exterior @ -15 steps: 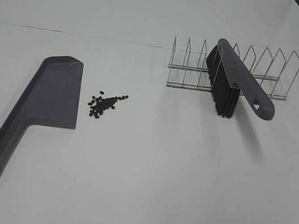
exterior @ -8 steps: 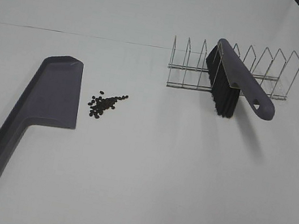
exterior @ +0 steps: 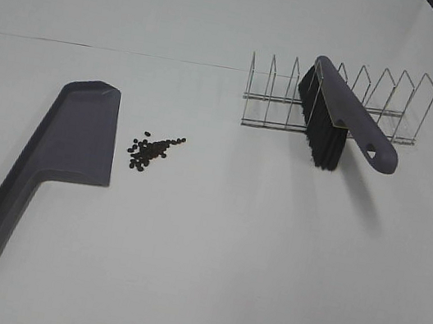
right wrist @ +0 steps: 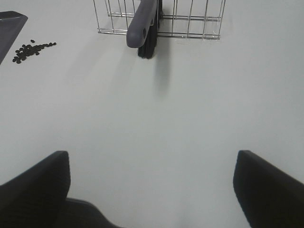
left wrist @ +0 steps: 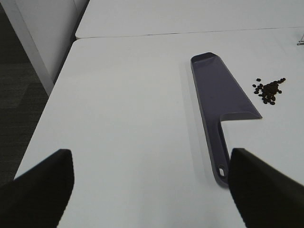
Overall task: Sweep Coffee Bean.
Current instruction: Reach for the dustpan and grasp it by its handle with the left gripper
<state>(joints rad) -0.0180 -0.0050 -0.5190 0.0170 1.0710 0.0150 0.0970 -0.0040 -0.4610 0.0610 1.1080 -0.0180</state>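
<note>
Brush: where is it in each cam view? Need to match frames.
Exterior high: brush right of centre, propped in the wire rack, handle hanging out toward the camera.
Left wrist: not in it.
Right wrist: brush far ahead, handle poking out of the rack.
Shared landmark: coffee bean pile, in all three views.

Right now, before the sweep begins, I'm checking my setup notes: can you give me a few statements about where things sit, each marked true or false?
1. The brush rests in the wire rack. True.
2. The coffee beans lie inside the dustpan. False: they lie on the table beside it.
3. The left gripper grips the dustpan's handle. False: it is open, empty and apart from it.
4. The right gripper is open and empty. True.
</note>
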